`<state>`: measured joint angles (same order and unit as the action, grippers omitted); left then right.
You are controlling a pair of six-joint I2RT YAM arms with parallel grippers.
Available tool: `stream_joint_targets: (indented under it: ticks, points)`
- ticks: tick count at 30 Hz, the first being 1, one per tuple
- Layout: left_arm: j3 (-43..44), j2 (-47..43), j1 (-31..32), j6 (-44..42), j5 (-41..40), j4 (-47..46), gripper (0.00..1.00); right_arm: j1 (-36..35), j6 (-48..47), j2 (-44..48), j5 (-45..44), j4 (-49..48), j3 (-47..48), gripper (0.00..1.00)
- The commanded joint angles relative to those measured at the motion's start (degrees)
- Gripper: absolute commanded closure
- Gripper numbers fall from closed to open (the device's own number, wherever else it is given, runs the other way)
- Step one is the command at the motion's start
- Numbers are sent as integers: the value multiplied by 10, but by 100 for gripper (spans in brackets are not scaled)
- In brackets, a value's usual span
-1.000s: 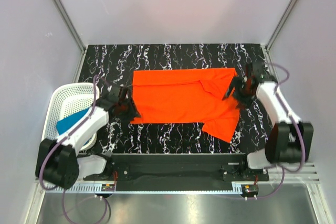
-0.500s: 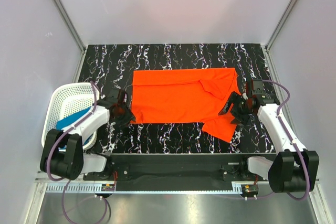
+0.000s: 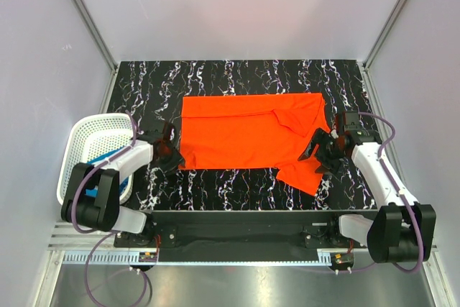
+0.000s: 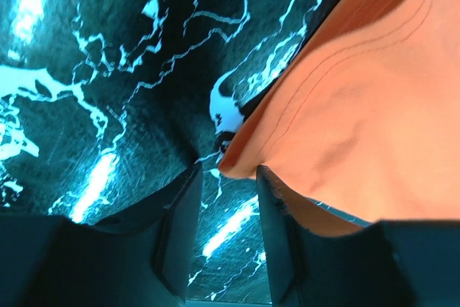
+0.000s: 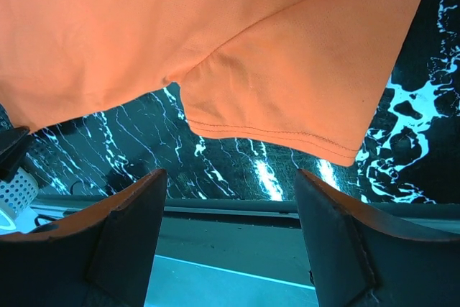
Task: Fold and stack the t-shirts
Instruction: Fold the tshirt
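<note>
— Where's the orange-red shirt (image 3: 244,134)?
— Spread on the surface (image 3: 237,77). Left tool (image 4: 228,174) barely parted, empty, at its 8 o'clock corner (image 4: 233,157). Right tool (image 5: 228,174) wide, empty, over the 4 o'clock sleeve (image 5: 287,84). Basket (image 3: 79,141) at 9.

The orange-red t-shirt (image 3: 244,131) is soft matt cloth with stitched hems. The bench (image 3: 237,77) is glossy black, veined white like marble, catching the lights. The basket (image 3: 85,136) is white plastic mesh.
</note>
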<state>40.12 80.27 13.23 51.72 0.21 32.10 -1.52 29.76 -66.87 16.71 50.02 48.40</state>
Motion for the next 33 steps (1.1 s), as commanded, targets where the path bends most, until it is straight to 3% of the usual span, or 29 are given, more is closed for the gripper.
stream_joint_targets:
  ticks: [1, 3, 4, 12, 16, 19, 26, 33]
  points:
    - [5, 31, -6, 2, -15, -37, 59, -2, -8, -12, 12, 5, 10, 21]
    - [8, 38, -8, 0, -16, -41, 63, -2, -6, -16, 13, 5, 10, 21]
    - [11, 40, -8, -7, -18, -41, 71, -2, -4, -19, 13, 4, 10, 21]
    - [43, 62, -19, -43, -17, -41, 99, -2, 60, -74, -35, 27, -8, 21]
    - [50, 55, -25, -56, -14, -36, 100, 5, 91, -98, -44, 29, -28, 26]
    - [52, 56, -26, -56, -6, -35, 100, 10, 98, -125, -66, 29, -30, 40]
    - [57, 62, -26, -56, 14, -39, 100, 57, 113, -121, -127, 11, -55, 40]
    - [64, 78, -26, -57, 30, -42, 100, 64, 110, -131, -88, -61, -81, 42]
